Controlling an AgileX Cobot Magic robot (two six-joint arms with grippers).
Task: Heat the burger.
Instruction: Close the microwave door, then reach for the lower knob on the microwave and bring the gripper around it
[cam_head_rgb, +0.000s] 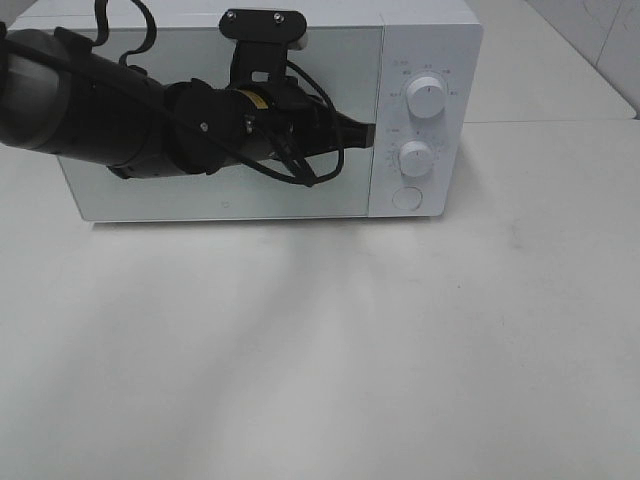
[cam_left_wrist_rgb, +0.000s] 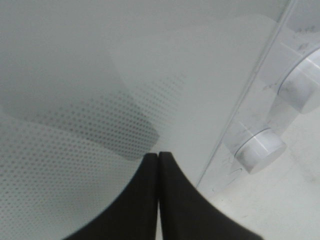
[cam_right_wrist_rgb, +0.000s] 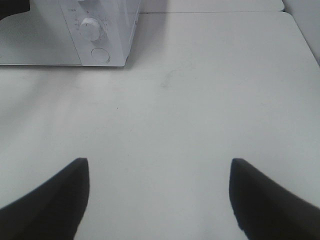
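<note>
Your left gripper (cam_left_wrist_rgb: 158, 156), fingers pinched shut on nothing, sits at the 3 o'clock edge of the microwave door (cam_head_rgb: 220, 197), while your right gripper (cam_right_wrist_rgb: 159, 162) hangs wide open above the table (cam_head_rgb: 320, 350).

No legible text, brand or number found. The microwave (cam_head_rgb: 200, 205) control panel (cam_head_rgb: 455, 140) carries small grey scale markings printed in a ring around the upper dial (cam_head_rgb: 426, 100) and the lower dial (cam_head_rgb: 416, 158); in the high view all are too small and blurred to read. Right wrist view: same markings, equally unreadable. Left wrist view: faint smudged print beside the dials, illegible
</note>
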